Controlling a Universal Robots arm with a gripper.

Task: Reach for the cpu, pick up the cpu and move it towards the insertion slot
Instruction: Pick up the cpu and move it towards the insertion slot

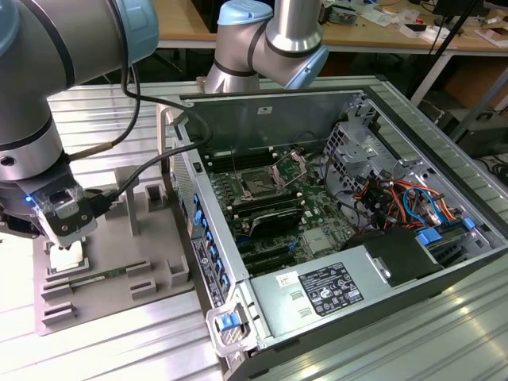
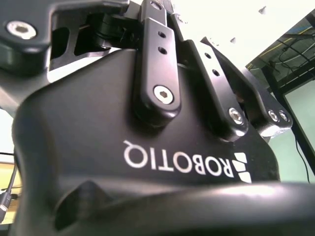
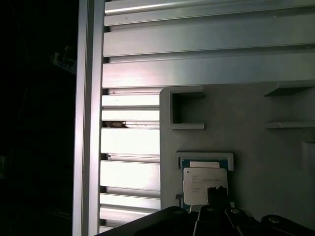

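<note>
On the grey tray (image 1: 119, 246), the cpu (image 3: 199, 183) was seated just under the gripper (image 1: 70, 240), which was closed; the insertion slot (image 1: 259, 185) was located well apart.

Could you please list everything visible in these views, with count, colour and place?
cpu: one, silvery-white, in the tray, under the gripper.
tray: one, grey, on the table, exterior view's left.
memory stick: one, green, on the tray.
computer case: one, grey, open, beside the tray.
insertion slot: one, dark, shiny-framed, on the case's green board.
power supply: one, grey, inside the case.
table: one, silver, slatted.
arm: one, grey and blue.
gripper: one, black, at the cpu.
</note>
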